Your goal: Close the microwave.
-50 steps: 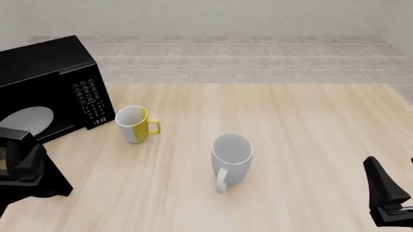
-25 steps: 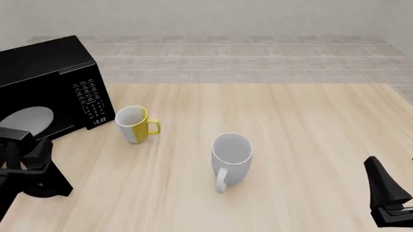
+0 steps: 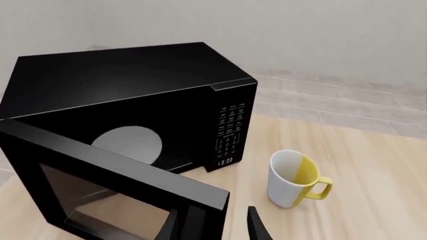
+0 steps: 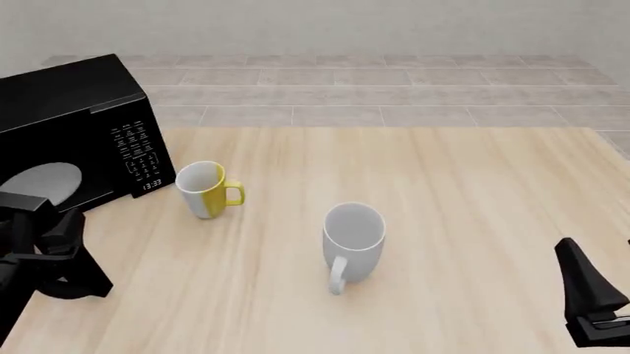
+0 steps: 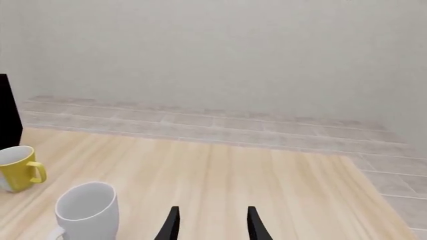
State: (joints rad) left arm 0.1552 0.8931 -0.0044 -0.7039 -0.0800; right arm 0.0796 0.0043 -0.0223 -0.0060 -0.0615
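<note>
From my station I see the large glossy black microwave [image 4: 74, 133] sitting at the far left of the pale wooden table [image 4: 443, 199], its white-marked keypad panel [image 3: 228, 131] and small digital clock display [image 3: 224, 161] facing the open tabletop. Its dark glass door [image 3: 117, 192] stands swung out toward my side, and through the opening the pale round turntable [image 3: 128, 145] shows inside the cavity. My left gripper [image 3: 212, 227] sits low at the near left corner of the table in the front view; through its wrist camera the two dark fingertips [image 3: 256, 229] stand apart with a clear gap, and the free edge of the door lies right at that gap, one fingertip partly behind it, though I cannot tell whether anything is touching. Just beside the keypad side of the microwave stands a white-and-yellow ceramic mug with a yellow handle [image 4: 208, 189], upright and apart from the box. Nearer the middle of the table stands a plain white ceramic mug [image 4: 352, 240], also upright, its handle turned toward my side. My right gripper [image 5: 211, 224] hangs at the near right edge of the table, well apart from both mugs and the microwave; its wrist camera shows the two fingertips [image 5: 172, 224] spread with nothing between them, over bare wood. Beyond the table lies a grey tiled floor [image 4: 394, 88] and a plain pale wall [image 5: 213, 55].
</note>
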